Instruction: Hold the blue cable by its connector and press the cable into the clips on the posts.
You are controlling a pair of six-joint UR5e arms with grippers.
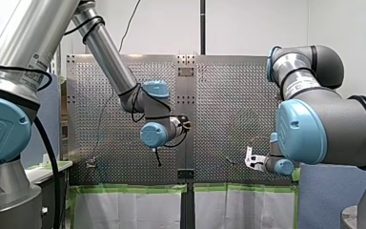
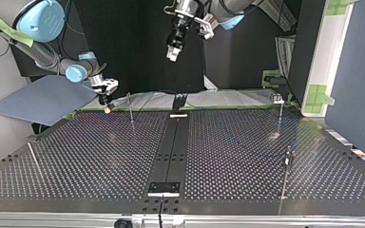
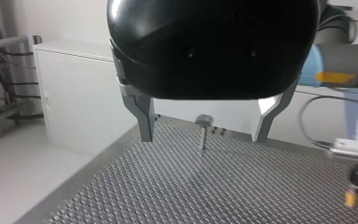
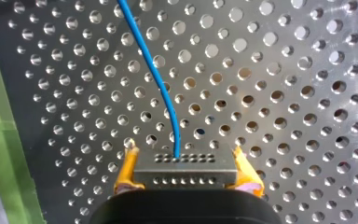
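Note:
In the right wrist view my right gripper [image 4: 184, 151] has its yellow pads shut on a grey connector [image 4: 185, 176]. The blue cable [image 4: 154, 70] runs out of the connector, ahead over the perforated table [image 4: 284, 70]. In the top view this gripper [image 2: 106, 105] hangs low at the table's far left edge. My left gripper [image 3: 203, 138] stands open with nothing between its metal fingers [image 3: 144, 119]; it is held high over the table's middle [image 2: 172, 54]. A post with a clip [image 3: 203, 122] stands ahead of it.
Thin posts rise from the table [image 2: 228, 156] in the top view: one at far left [image 2: 130, 108], one with a clip at far right [image 2: 279, 99], one nearer right [image 2: 289, 159]. A black strip [image 2: 171, 147] runs down the middle. Green tape [image 4: 0, 140] edges the table.

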